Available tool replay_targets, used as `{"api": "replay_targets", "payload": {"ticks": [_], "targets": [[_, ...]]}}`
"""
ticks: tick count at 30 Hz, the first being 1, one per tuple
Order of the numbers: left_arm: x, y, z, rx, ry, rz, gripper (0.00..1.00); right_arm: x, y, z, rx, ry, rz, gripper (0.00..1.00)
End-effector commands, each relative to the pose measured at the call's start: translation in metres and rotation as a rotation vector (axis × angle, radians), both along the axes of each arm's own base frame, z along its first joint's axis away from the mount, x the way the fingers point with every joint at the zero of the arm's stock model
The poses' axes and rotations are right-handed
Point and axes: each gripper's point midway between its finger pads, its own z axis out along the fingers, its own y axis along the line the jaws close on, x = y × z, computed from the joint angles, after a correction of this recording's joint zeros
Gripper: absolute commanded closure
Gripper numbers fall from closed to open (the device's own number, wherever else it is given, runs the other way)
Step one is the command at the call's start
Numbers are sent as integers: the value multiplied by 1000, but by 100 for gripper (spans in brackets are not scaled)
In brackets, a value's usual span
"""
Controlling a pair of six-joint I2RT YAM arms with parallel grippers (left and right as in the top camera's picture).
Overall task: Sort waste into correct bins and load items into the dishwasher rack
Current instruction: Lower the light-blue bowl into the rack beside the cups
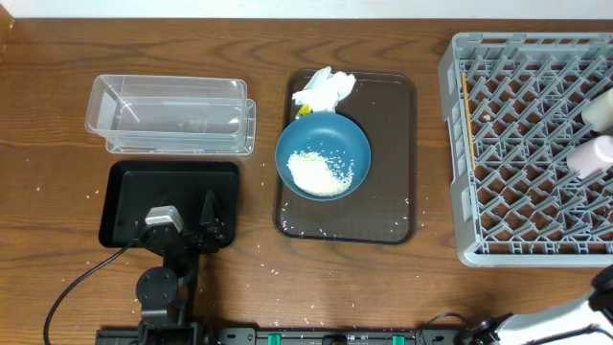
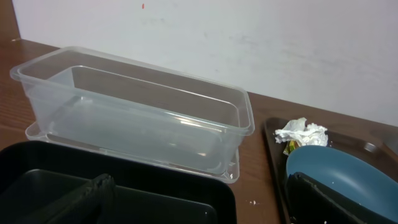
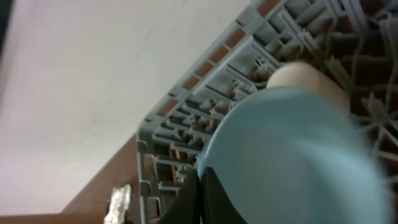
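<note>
Left gripper (image 1: pixel 213 220) (image 2: pixel 211 199): fingers spread, holding nothing, over the black tray (image 1: pixel 129 206) (image 2: pixel 155 199) near the desk's (image 1: pixel 57 57) front-left.
Clear bin (image 1: pixel 172 115) (image 2: pixel 134 118) sits just behind the tray, toward the back-left, with nothing visible in it.
Brown tray (image 1: pixel 388 163) is mid-desk and carries the bowl (image 1: pixel 330 139) (image 2: pixel 348 171), which has a pile of rice (image 1: pixel 321 172) in it. Napkin (image 1: pixel 326 86) (image 2: pixel 301 132) and yellow scrap (image 1: pixel 303 110) are at its back edge, touching the bowl. Stray grains lie on the brown tray and along the desk's front.
Rack (image 1: pixel 532 144) (image 3: pixel 205 124) is at the right edge. Chopsticks (image 1: pixel 467 115) lie along its left side; white cup (image 1: pixel 601 110) (image 3: pixel 305 78) and pink cup (image 1: pixel 592 153) are at its right.
Right gripper (image 3: pixel 200 199) is clamped on the dish's (image 3: pixel 292 162) rim, over the rack in front of the white cup. View is blurred.
</note>
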Motion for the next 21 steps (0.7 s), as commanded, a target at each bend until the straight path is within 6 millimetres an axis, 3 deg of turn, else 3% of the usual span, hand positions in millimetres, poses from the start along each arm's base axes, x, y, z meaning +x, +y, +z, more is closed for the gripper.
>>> {"api": "replay_targets", "payload": {"ticks": [1, 8, 21], "targets": [[-1, -1, -15, 13, 46, -4, 9, 4, 6, -4, 124, -138, 122, 99], [-1, 0, -15, 13, 46, -4, 9, 3, -25, -44, 285, -104, 42, 99], [-1, 0, -15, 13, 46, -4, 9, -46, -61, -46, 404, -97, -85, 99]]}}
